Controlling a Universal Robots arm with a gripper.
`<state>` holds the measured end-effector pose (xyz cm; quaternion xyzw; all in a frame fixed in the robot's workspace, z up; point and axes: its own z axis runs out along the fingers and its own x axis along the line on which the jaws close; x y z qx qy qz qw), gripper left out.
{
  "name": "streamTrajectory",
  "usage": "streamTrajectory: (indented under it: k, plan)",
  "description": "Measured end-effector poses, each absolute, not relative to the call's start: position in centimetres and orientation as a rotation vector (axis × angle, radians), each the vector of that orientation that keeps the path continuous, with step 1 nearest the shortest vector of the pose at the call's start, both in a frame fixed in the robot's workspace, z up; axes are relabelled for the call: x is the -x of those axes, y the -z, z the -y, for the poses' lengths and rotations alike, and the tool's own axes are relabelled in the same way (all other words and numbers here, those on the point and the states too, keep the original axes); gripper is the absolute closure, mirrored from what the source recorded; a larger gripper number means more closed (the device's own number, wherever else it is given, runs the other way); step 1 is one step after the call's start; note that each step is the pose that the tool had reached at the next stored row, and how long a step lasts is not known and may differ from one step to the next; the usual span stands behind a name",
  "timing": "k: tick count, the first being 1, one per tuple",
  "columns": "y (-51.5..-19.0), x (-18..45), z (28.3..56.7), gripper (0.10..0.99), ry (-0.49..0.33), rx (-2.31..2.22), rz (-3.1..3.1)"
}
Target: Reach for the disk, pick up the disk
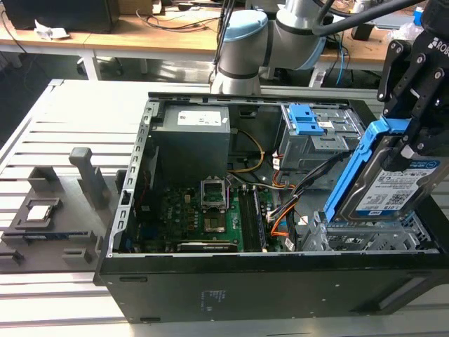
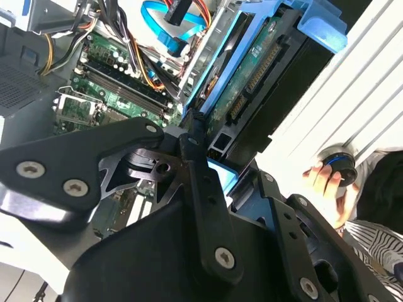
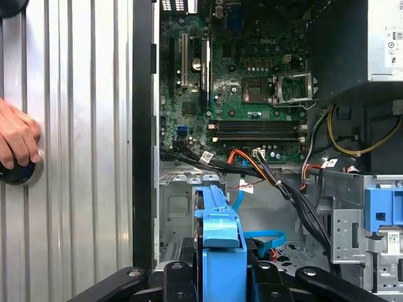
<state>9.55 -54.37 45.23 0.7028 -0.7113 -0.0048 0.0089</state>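
Note:
The disk (image 1: pixel 393 186) is a silver-grey drive with a white-and-blue label and a blue bracket (image 1: pixel 351 175) along its edges. It stands on edge, tilted, at the exterior view's right, its lower end at the top of the metal drive cage (image 1: pixel 365 235). My black gripper (image 1: pixel 401 130) is shut on the disk's upper end from above. In the first wrist view the blue bracket (image 3: pixel 220 239) runs straight out between the fingers of the gripper (image 3: pixel 220 277). In the second wrist view the disk (image 2: pixel 252 69) shows its circuit-board side beyond the gripper (image 2: pixel 217 167).
The open computer case (image 1: pixel 133 175) holds a motherboard (image 1: pixel 203 210), a grey power supply box (image 1: pixel 193 140), blue drive bays (image 1: pixel 309 119) and loose cables (image 1: pixel 280 210). A CPU chip (image 1: pixel 38 212) lies on a grey tray at the exterior view's left. A hand (image 3: pixel 16 138) rests on a black knob.

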Motion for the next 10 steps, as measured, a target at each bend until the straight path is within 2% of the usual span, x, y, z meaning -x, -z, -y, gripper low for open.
streamTrajectory:
  k: [10]
  plan:
    - [-45.19,-9.58,53.85,0.722,0.015,-2.196,2.222]
